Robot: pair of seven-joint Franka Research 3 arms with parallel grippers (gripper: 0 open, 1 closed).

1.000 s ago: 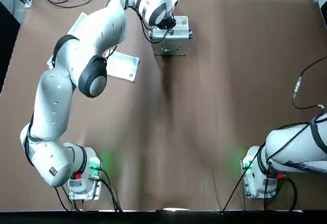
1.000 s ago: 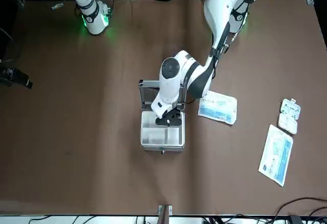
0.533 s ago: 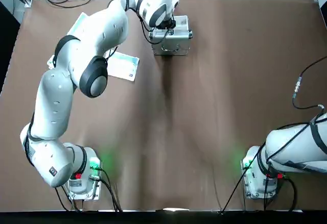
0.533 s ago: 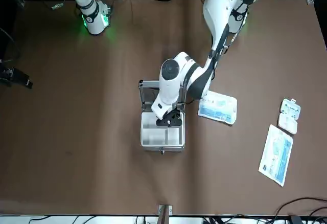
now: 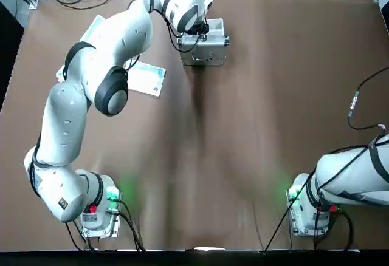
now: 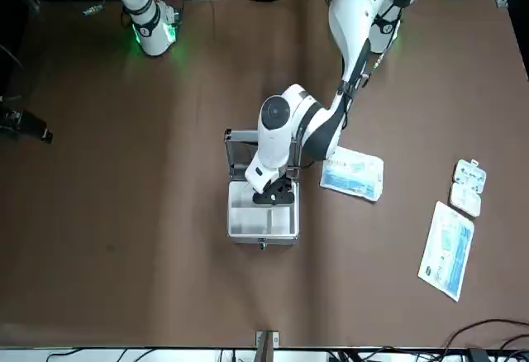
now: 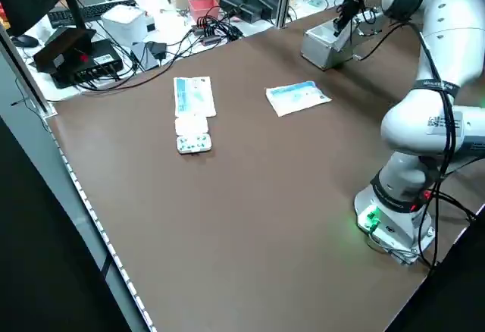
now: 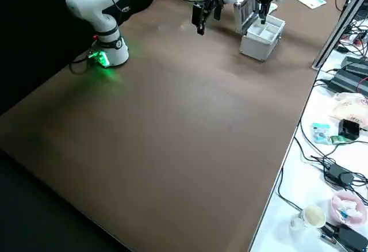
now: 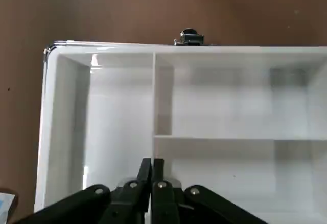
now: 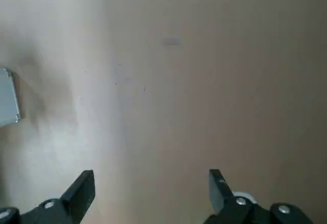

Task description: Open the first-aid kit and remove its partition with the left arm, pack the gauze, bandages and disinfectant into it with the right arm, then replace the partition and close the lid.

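Fingertips of the left gripper (image 9: 152,175) are pressed together, apparently pinched on the inner divider of the partition (image 9: 214,111), the pale divided tray seated in the open first-aid kit (image 6: 262,217) directly under the tool, its long axis running across the case parallel to the upright lid (image 6: 240,154). Whether the thin wall really sits between the tips cannot be told, since they hide the contact. Farther off the right gripper (image 10: 150,191) hangs spread wide and empty over bare table, well apart from the case, and the disinfectant shows nowhere.
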